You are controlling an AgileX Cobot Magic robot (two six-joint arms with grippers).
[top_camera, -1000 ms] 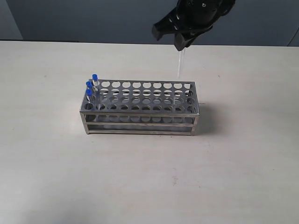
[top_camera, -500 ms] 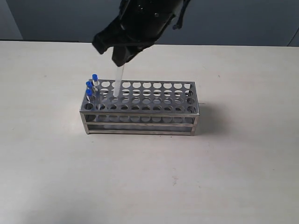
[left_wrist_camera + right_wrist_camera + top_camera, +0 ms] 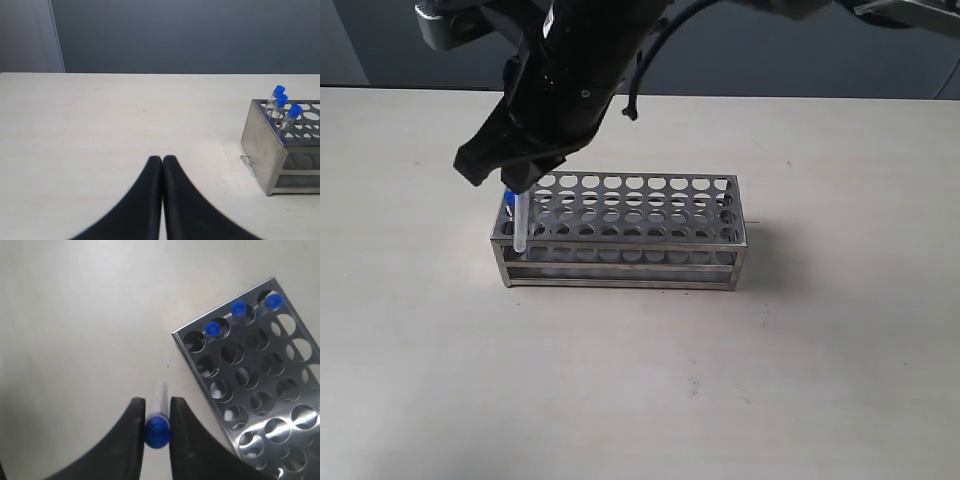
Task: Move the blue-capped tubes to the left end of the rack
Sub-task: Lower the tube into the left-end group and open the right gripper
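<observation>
Three blue-capped tubes (image 3: 283,100) stand upright in the last row of holes at the left end of the rack (image 3: 620,244). The corner hole (image 3: 194,341) of the same row has no tube in it. The rack, of silver metal, stands on the pale table (image 3: 800,360).

A fourth tube (image 3: 518,226) is in the right gripper (image 3: 157,406), whose arm reaches across to the left end of the rack. The two black fingers (image 3: 134,430) clamp it just under its blue cap, and its clear body hangs nearly upright below them. From the wrist camera the fourth tube is beside the rack end, above the table and not above a hole. From outside, its lower end shows in front of the rack's left front corner; whether it touches there I cannot tell.

The left gripper (image 3: 162,161) has its fingers pressed together with nothing between them, well apart from the rack.
</observation>
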